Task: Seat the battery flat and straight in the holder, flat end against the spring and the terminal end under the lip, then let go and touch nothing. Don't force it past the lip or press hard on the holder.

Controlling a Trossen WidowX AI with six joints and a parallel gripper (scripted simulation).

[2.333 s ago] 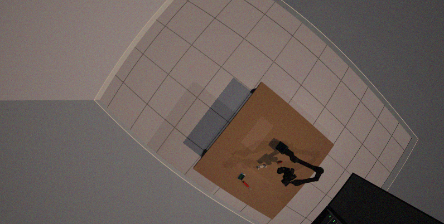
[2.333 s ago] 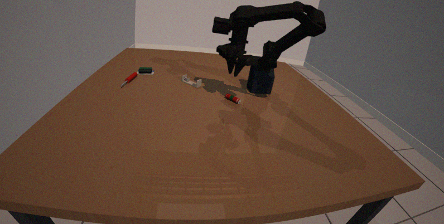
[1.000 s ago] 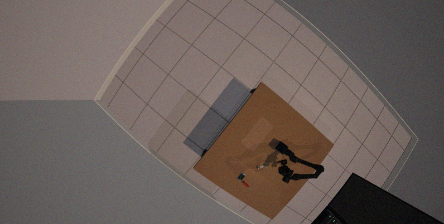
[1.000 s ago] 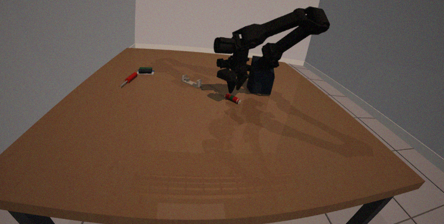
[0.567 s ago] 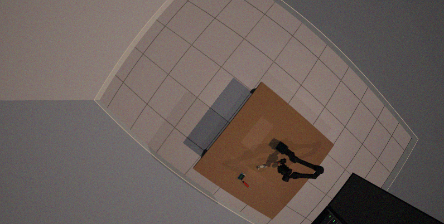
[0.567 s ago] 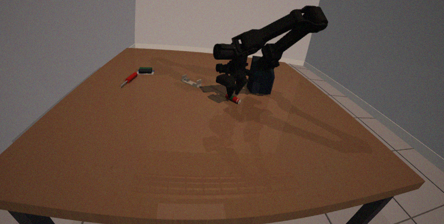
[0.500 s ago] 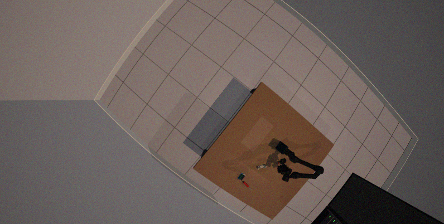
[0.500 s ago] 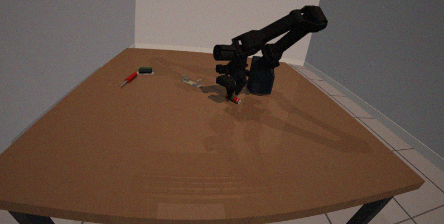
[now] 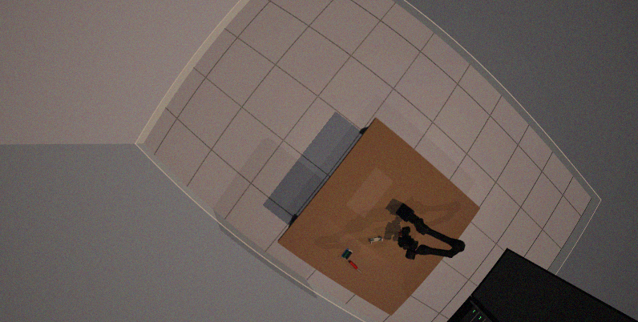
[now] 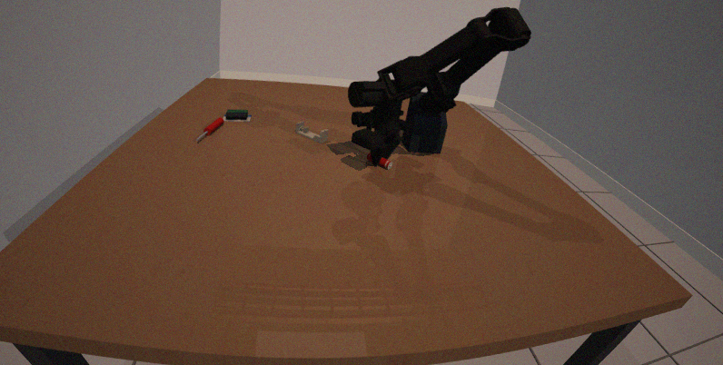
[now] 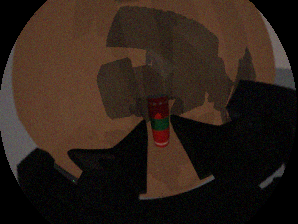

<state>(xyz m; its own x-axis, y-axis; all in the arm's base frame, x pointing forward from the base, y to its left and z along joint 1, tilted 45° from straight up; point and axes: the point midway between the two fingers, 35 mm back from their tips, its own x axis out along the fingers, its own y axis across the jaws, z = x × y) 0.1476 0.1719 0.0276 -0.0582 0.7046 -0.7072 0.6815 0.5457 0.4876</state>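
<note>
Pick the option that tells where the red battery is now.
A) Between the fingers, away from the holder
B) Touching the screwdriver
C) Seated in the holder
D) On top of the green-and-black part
A: the battery lies between the fingers, apart from the holder.

Finished in near-black along the arm (image 9: 430, 231) (image 10: 445, 56). Stands on a blocky, dark blue-black base (image 10: 427, 133). Built with long, slender links and visible gaps between members. Bends at a bulky, rounded-off elbow housing (image 9: 456, 247) (image 10: 510, 28), above and to the image-right of the base in the exterior view. Carries a stout cylindrical housing (image 10: 365, 93) to the image-left of the base, with a smaller rounded one below. Tapers to black, wedge-shaped fingers (image 10: 385, 149). Shows pale grey edging in the wrist view.
</note>
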